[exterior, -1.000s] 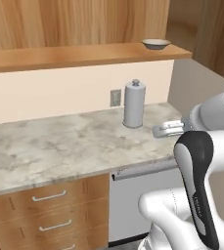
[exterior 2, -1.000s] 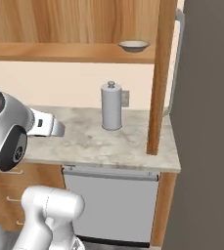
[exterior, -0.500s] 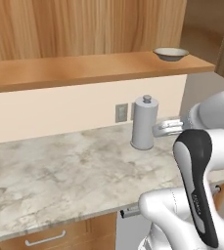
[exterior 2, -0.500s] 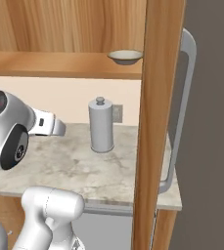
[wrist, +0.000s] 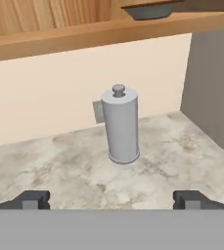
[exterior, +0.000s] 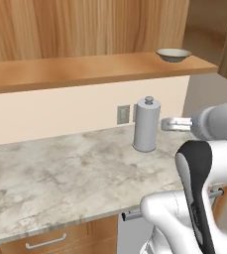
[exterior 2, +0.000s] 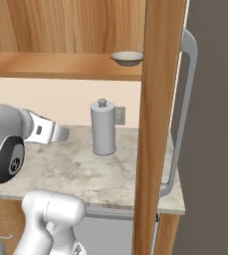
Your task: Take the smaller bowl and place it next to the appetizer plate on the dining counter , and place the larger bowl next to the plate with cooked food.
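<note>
A marbled stone counter [exterior: 60, 173] runs under a wooden shelf [exterior: 85, 69] against wood-panelled wall, with a cream backsplash and a wall socket [exterior: 123, 114] between them. Compared with earlier the whole scene has grown larger in both base views: the base has driven forward, so the cameras moved, not the things. The grey cylindrical canister [exterior: 146, 124] with its knobbed lid stands upright on the counter just in front of the socket, now near the middle of the hand view. The smaller bowl [exterior: 173, 54], shallow and pale-rimmed, sits on the right end of the shelf, above and to the right of the canister; in the right base view it is partly hidden behind a tall wooden cabinet edge [exterior 2: 158, 124], beside a grey fridge door with its handle [exterior 2: 182, 109]. The gripper [wrist: 115, 199] has its jaws spread fully wide and holds nothing; it hangs low over the counter, well below and short of the bowl. The drive has likely brought the bowl within the arm's reach, so the next step is probably to raise the hand up to shelf level. The canister below and the cabinet edge to the right leave a narrow approach.
</note>
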Available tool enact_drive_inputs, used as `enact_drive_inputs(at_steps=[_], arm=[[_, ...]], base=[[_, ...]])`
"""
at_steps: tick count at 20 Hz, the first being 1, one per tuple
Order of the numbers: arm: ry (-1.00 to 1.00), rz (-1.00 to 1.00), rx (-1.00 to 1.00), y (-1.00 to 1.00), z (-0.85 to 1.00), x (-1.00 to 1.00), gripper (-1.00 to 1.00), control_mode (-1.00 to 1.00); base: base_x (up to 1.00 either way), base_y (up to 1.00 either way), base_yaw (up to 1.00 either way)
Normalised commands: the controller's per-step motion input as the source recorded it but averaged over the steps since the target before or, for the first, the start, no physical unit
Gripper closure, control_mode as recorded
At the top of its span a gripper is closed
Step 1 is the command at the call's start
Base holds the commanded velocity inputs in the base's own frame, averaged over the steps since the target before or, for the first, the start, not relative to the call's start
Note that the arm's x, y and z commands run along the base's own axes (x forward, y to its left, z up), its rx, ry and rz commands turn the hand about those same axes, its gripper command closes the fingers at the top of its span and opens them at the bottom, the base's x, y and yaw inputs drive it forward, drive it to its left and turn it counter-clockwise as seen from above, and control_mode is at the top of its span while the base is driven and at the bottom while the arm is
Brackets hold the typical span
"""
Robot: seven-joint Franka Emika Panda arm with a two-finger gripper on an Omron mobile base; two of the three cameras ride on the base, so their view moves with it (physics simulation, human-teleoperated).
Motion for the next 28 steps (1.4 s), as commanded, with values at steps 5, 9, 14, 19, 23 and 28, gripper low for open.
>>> enact_drive_inputs(at_steps=[5, 9, 14, 19, 23, 28], arm=[[-0.19, -0.27, 0.25, 0.02, 0.76, 0.0, -1.0, -1.0], [0.07, -0.09, 0.33, -0.1, 0.7, 0.0, -1.0, -1.0], [0.11, -0.05, 0.34, -0.08, 0.22, 0.0, -1.0, -1.0], [0.05, -0.19, 0.14, -0.14, 0.37, 0.01, -1.0, -1.0], [0.01, -0.24, 0.05, -0.31, 0.08, 0.34, -1.0, -1.0], [0.01, -0.16, 0.0, -0.37, 0.15, 0.74, -1.0, -1.0]], base=[[0.0, 0.0, 0.0], [0.0, 0.0, 0.0], [0.0, 0.0, 0.0], [0.0, 0.0, 0.0], [0.0, 0.0, 0.0], [0.0, 0.0, 0.0]])
